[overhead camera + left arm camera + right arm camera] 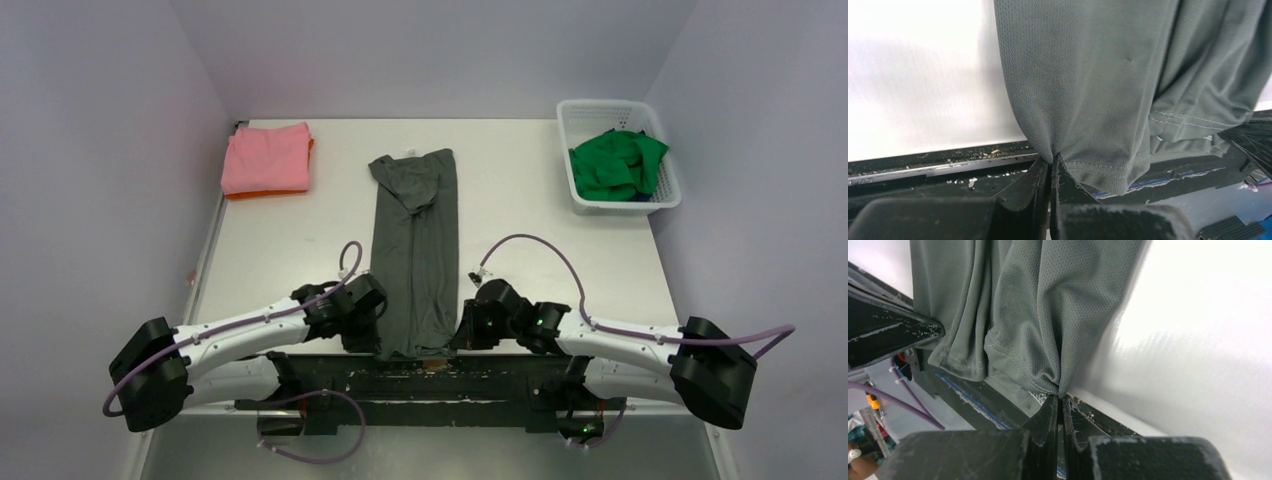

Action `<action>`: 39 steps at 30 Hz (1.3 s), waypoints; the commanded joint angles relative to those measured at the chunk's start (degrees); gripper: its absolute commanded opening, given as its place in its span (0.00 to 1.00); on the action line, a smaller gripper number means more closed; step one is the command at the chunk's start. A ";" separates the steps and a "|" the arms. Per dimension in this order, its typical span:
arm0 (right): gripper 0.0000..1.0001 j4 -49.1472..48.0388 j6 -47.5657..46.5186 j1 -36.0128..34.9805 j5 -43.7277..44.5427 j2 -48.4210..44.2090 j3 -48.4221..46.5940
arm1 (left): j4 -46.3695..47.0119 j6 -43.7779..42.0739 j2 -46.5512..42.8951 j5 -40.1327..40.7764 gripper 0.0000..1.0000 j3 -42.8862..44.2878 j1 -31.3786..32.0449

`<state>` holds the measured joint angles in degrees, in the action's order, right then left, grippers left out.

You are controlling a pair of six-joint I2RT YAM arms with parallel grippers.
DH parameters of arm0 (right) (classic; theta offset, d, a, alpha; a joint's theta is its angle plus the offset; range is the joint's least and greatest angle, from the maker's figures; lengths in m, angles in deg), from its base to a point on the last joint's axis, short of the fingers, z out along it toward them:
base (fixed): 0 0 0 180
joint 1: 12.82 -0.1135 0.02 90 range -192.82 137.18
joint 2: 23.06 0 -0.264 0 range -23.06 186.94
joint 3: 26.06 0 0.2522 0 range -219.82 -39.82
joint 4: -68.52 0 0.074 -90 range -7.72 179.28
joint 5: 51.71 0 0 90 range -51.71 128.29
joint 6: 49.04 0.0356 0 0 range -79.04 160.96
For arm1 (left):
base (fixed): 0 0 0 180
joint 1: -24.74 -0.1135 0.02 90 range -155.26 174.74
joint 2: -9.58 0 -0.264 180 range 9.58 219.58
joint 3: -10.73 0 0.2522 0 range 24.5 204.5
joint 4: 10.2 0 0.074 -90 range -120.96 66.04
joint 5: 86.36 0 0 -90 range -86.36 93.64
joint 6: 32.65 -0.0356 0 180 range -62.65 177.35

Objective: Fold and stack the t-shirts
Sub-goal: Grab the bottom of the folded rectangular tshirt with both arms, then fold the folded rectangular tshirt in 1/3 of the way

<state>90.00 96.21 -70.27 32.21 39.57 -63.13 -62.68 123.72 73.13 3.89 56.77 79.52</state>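
The dark grey t-shirt lies as a long narrow strip down the middle of the table, sleeves folded in. My left gripper is shut on its near left hem corner. My right gripper is shut on its near right hem corner. The hem hangs over the table's front edge. The pink t-shirt lies folded at the back left on top of the orange t-shirt, of which only an edge shows. The bright green t-shirt lies crumpled in the basket.
The white lattice basket stands at the back right corner. The black mounting rail runs along the table's front edge between the arm bases. Grey walls close in both sides and the back.
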 commanded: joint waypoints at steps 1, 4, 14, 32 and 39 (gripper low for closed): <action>0.00 1.30 -1.97 -0.12 -0.41 -0.84 -2.87 | -3.39 -1.57 -1.44 1.26 0.00 5.38 0.15; 0.00 2.51 -1.16 -0.05 1.86 -1.07 -5.13 | -5.62 -2.16 0.69 3.61 0.00 10.29 -1.29; 0.00 1.45 -7.86 10.34 4.01 6.98 -16.26 | -5.36 -10.14 10.69 5.01 0.00 24.88 -11.73; 0.00 -2.29 -17.26 28.37 -2.61 35.19 -40.78 | -7.16 -20.03 39.00 0.62 0.00 50.94 -27.83; 0.00 -3.86 -18.75 30.29 -3.76 42.67 -45.98 | -7.21 -20.46 43.93 0.69 0.01 54.93 -30.90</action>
<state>88.87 79.77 -40.66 29.48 80.49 -105.21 -69.78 104.90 115.67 5.18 107.91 50.32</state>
